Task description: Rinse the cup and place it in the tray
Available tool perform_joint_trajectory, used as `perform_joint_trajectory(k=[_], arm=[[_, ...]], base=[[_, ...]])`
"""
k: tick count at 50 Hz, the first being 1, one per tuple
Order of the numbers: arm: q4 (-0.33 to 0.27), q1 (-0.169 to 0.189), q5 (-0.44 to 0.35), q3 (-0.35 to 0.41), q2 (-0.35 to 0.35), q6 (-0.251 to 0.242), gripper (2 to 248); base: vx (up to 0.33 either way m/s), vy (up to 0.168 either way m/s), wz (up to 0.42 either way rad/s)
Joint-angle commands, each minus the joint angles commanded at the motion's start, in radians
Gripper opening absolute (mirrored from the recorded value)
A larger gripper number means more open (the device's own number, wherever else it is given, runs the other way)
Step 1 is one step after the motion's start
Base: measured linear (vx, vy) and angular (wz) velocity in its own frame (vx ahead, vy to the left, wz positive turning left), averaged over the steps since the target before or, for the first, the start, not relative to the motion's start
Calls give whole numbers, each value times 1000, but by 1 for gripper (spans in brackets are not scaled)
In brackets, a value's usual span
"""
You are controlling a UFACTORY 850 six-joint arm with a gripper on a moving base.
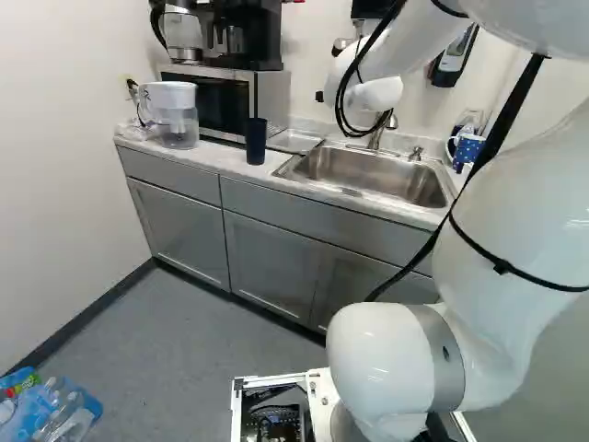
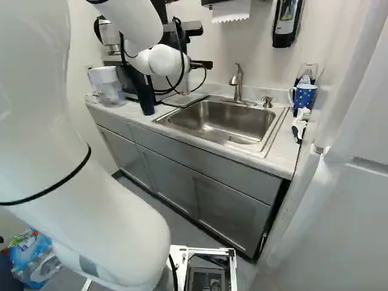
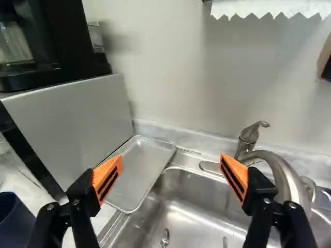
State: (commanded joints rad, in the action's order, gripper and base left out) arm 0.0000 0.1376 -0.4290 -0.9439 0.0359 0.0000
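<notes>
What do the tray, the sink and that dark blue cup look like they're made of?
The tray looks like metal, perhaps aluminium: dull silver, raised rim. The sink looks like brushed stainless steel, given its soft, streaky highlights. The cup is opaque, dark and smooth; plastic or coated metal, I can't tell which.

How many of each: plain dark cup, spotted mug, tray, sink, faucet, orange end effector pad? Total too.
Plain dark cup: 1
Spotted mug: 1
Tray: 1
Sink: 1
Faucet: 1
Orange pads on the end effector: 2
Total: 7
</notes>
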Motion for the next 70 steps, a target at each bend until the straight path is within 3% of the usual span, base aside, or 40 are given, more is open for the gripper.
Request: perform_joint_trajectory(k=[31, 70], arm=[[0, 76, 1, -108, -107, 0, 247], [0, 123, 73, -308, -292, 0, 247]], base=[[0, 0, 0], [0, 0, 0]])
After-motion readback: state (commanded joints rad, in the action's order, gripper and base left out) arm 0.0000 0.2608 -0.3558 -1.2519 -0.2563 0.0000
